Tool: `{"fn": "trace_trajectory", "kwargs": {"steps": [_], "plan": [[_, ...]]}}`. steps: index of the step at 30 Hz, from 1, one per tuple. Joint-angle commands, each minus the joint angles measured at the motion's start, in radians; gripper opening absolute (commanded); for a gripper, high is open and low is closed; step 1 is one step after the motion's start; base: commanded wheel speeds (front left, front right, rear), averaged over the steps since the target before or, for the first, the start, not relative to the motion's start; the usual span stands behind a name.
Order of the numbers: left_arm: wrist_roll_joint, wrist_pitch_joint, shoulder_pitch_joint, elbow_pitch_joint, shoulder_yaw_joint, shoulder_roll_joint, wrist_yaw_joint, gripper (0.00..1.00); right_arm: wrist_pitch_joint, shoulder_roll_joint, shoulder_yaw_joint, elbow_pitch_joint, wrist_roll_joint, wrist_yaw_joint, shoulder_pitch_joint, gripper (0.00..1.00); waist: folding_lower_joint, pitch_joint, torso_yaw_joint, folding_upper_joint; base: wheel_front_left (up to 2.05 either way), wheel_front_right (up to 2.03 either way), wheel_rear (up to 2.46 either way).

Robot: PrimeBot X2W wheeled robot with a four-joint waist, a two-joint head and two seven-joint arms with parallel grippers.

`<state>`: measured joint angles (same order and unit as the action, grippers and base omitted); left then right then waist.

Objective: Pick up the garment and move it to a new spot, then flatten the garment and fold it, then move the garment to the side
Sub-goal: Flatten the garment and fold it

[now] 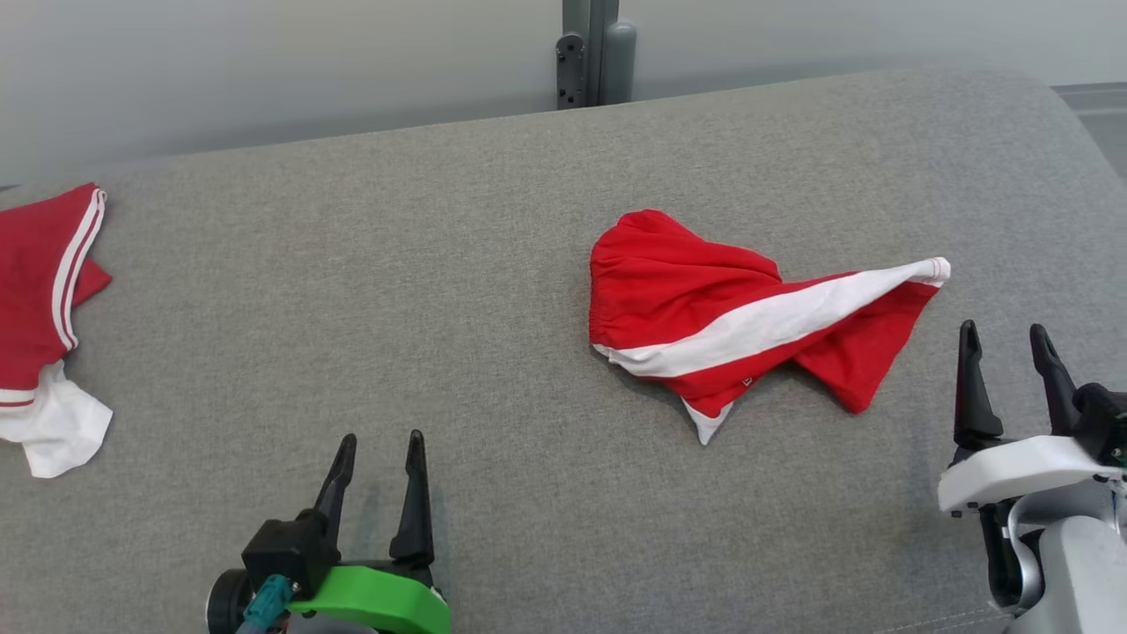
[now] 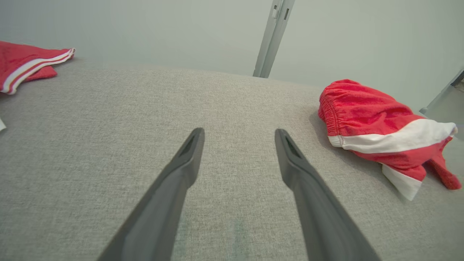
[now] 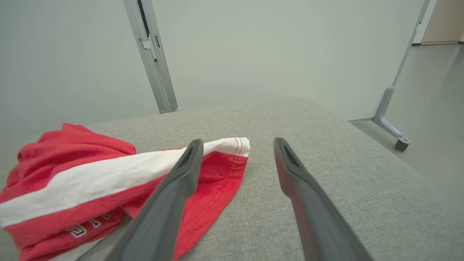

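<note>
A grey fabric-covered bench [image 1: 352, 264] stands before a pale wall, with a grey metal post [image 1: 594, 53] behind its far edge. The crumpled red garment with a broad white stripe [image 1: 696, 291] lies right of centre. The right gripper [image 1: 1004, 328] hangs just beside the garment's striped corner, jaws apart and empty. The left gripper [image 1: 381, 436] is well apart from the garment, jaws likewise spread. A second red-and-white garment [image 1: 40, 299] lies at the bench's far left edge.

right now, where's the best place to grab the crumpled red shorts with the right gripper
Take the white-striped hem corner of the red shorts, coming in from the robot's right with the open right gripper. That corner sticks out toward it, clear of the bunched folds, so it should pinch as a thin edge.
</note>
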<state>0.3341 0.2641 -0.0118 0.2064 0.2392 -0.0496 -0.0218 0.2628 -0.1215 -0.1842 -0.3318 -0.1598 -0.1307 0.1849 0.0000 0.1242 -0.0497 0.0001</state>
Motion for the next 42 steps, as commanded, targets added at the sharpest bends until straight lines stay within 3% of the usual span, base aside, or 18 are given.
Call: {"fn": "trace_trajectory", "kwargs": {"steps": [1, 9, 16, 27, 33, 34, 35, 36, 38, 39, 42], "plan": [[-0.002, 0.001, -0.022, 0.012, 0.012, -0.002, 0.011, 1.0, 0.003, 0.011, 0.01, 0.027, 0.002, 0.0, -0.019, 1.0, 0.0, -0.016, -0.033, -0.0001, 0.0, 0.0, 0.0], [0.033, 0.001, -0.148, 0.139, 0.128, -0.002, 0.07, 1.0, 0.003, 0.061, 0.112, 0.129, -0.011, 0.0, -0.056, 1.0, 0.0, 0.013, -0.123, -0.0001, 0.0, 0.0, 0.0], [0.058, 0.001, -0.302, 0.304, 0.201, -0.004, 0.077, 1.0, 0.003, 0.07, 0.165, 0.159, -0.042, 0.0, -0.046, 1.0, 0.0, 0.085, -0.221, -0.0001, 0.0, 0.0, 0.0], [0.078, 0.001, -0.438, 0.453, 0.173, -0.003, 0.067, 1.0, 0.003, 0.071, 0.167, 0.173, -0.085, 0.0, -0.027, 1.0, 0.0, 0.165, -0.295, -0.0001, 0.0, 0.0, 0.0], [0.081, 0.001, -0.467, 0.49, 0.172, -0.003, 0.096, 1.0, 0.003, 0.071, 0.163, 0.177, -0.095, 0.0, -0.02, 1.0, 0.0, 0.181, -0.303, -0.0001, 0.0, 0.0, 0.0], [0.085, 0.001, -0.469, 0.493, 0.176, -0.003, 0.1, 0.96, 0.003, 0.071, 0.161, 0.177, -0.095, 0.0, -0.019, 1.0, 0.0, 0.182, -0.303, -0.0001, 0.0, 0.0, 0.0], [0.089, 0.001, -0.472, 0.494, 0.18, -0.003, 0.103, 0.67, 0.003, 0.071, 0.159, 0.177, -0.095, 0.0, -0.018, 1.0, 0.0, 0.183, -0.302, -0.0001, 0.0, 0.0, 0.0], [0.093, 0.001, -0.473, 0.494, 0.183, -0.003, 0.104, 0.45, 0.003, 0.071, 0.158, 0.176, -0.095, 0.0, -0.017, 1.0, 0.0, 0.183, -0.302, -0.0001, 0.0, 0.0, 0.0], [0.095, 0.001, -0.477, 0.488, 0.188, -0.003, 0.107, 0.22, 0.003, 0.071, 0.156, 0.174, -0.096, 0.0, -0.016, 1.0, 0.0, 0.184, -0.302, -0.0001, 0.0, 0.0, 0.0], [0.095, 0.001, -0.479, 0.483, 0.19, -0.003, 0.109, 0.0, 0.003, 0.071, 0.156, 0.174, -0.097, 0.0, -0.015, 1.0, 0.0, 0.183, -0.301, -0.0001, 0.0, 0.0, 0.0], [0.094, 0.001, -0.472, 0.457, 0.195, -0.003, 0.111, 0.0, 0.003, 0.071, 0.152, 0.175, -0.097, 0.0, -0.016, 1.0, 0.0, 0.18, -0.296, -0.0001, 0.0, 0.0, 0.0]]}}
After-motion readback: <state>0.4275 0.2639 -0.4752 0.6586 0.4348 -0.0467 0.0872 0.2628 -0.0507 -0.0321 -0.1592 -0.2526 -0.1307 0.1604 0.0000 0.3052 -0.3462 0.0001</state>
